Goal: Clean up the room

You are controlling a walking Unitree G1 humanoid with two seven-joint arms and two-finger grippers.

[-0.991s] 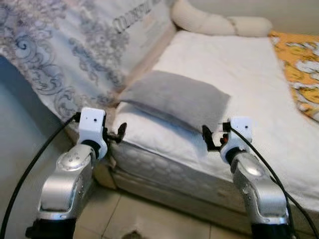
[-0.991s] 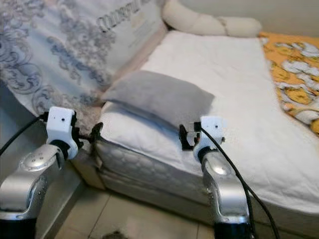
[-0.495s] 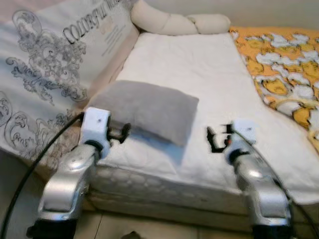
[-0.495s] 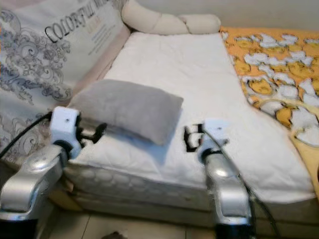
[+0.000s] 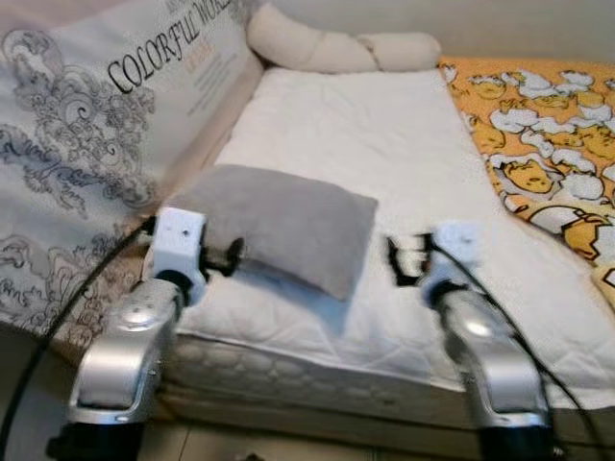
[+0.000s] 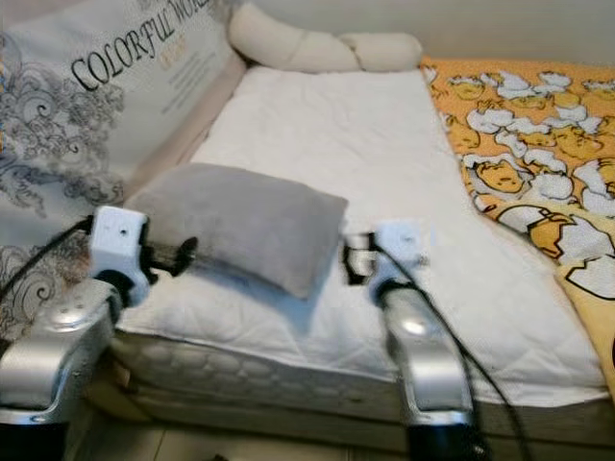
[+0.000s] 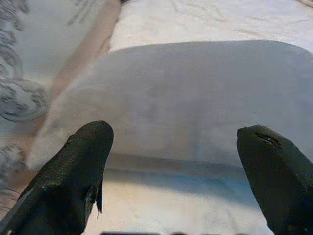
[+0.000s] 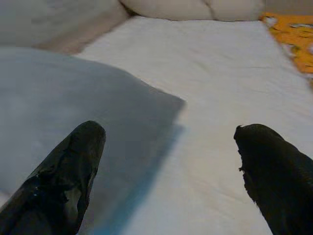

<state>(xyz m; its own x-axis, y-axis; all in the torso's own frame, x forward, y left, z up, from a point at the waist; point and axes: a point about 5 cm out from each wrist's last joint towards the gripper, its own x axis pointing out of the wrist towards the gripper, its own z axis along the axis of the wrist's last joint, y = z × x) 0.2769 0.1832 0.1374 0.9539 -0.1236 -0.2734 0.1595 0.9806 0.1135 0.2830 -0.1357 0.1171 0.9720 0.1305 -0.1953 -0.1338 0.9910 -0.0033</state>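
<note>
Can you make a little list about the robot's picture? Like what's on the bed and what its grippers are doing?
place: white mattress
main thing: gray pillow, lying flat near the front edge
left gripper: open, at the pillow's near left end
right gripper: open, just beside the pillow's right corner
also on bed: orange cartoon blanket, cream bolster
holding anything: not yet

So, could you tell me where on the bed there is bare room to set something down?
The widest free patch is the white mattress between the grey pillow and the cream bolster, bordered by the orange duvet. A narrower strip lies beside the right gripper. It is crowded at the near corner, where the left gripper meets the pillow.
</note>
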